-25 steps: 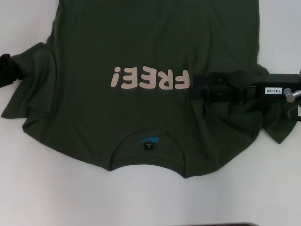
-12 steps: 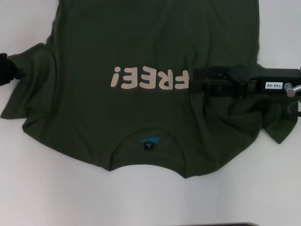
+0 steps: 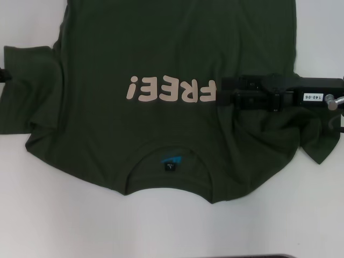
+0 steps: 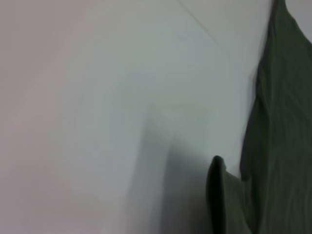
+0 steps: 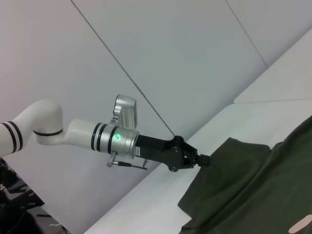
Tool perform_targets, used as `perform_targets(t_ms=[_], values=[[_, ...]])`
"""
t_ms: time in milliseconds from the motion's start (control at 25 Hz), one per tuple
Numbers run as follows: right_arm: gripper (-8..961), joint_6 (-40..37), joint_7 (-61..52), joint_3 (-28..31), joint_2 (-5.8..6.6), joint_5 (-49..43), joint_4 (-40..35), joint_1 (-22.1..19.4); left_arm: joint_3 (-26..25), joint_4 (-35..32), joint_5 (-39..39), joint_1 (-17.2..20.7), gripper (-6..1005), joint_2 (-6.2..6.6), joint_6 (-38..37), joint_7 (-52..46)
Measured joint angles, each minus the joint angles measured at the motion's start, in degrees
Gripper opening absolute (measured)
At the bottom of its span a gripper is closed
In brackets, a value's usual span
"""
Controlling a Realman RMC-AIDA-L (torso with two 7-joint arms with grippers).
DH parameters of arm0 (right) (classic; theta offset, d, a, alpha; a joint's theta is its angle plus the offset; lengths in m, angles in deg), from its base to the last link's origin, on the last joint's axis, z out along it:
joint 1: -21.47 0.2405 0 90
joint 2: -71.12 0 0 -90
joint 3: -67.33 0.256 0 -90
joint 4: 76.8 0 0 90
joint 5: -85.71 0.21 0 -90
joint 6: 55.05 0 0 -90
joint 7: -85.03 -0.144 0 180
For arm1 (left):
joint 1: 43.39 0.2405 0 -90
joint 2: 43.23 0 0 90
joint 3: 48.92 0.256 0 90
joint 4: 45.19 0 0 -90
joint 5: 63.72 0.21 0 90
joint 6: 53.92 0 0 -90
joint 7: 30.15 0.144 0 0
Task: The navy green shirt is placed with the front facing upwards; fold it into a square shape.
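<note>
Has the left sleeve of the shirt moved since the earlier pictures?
Yes. The left sleeve has been drawn outward and spread toward the frame's left edge, away from the unmoved lettering, gripped by the left gripper.

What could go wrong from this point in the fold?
1. The left claw grips only the edge of the navy green shirt's sleeve; so thin a pinch may slip when pulled across.
2. The right claw lies over the other side beside the lettering, where fabric is already bunched; a fold from here could lock wrinkles in and spoil the square.
</note>
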Motion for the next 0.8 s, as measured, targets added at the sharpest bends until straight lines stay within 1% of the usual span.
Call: perform_targets(t_ms=[160,280,520,640,800], values=[[819,0.02,0.00,0.00,0.00,0.00,0.00,0.09,-1.76,-0.75,0.01,0.06,1,0.58,-2.05,0.22],[819,0.02,0.01,0.00,0.00,0.00,0.00,0.15,-2.18,-1.64,0.00,-0.06,-1,0.93,-3.04,0.13],[819,0.02,0.16,0.00,0.00,-0.01,0.00,0.11,-2.77,-2.42,0.00,-0.84,0,1.79,-3.34,-0.28],[819,0.02,0.07,0.00,0.00,-0.01,0.00,-0.08,-3.32,-2.62,0.00,-1.42,0,2.47,-3.35,-0.53],[820,0.02,0.05,0.00,0.00,-0.01,0.00,-0.17,-3.65,-2.68,0.00,-1.83,0,2.78,-4.03,-0.61]])
